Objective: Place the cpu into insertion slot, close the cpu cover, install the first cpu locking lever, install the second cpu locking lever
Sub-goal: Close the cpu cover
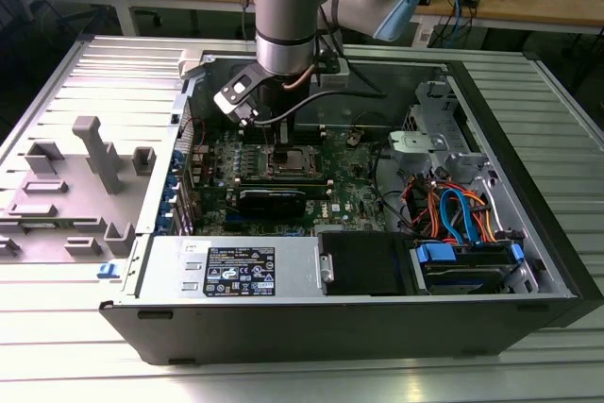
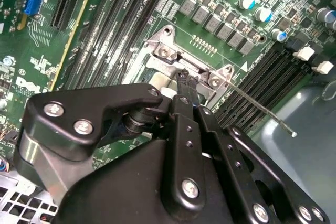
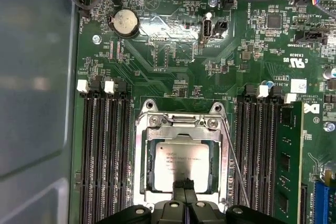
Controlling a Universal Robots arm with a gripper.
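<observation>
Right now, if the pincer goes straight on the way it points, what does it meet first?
Probably the cpu, near its edge, inside the window of the cpu cover. The pincer points at it in the first wrist view; the gap left is unclear.

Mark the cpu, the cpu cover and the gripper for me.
cpu [image 3: 178,157]: first wrist view, middle of its silver top.
cpu cover [image 3: 181,134]: first wrist view, frame bar on the cpu's side away from the gripper.
gripper [image 3: 184,185]: first wrist view, between its fingertips, at the cpu's edge.
</observation>
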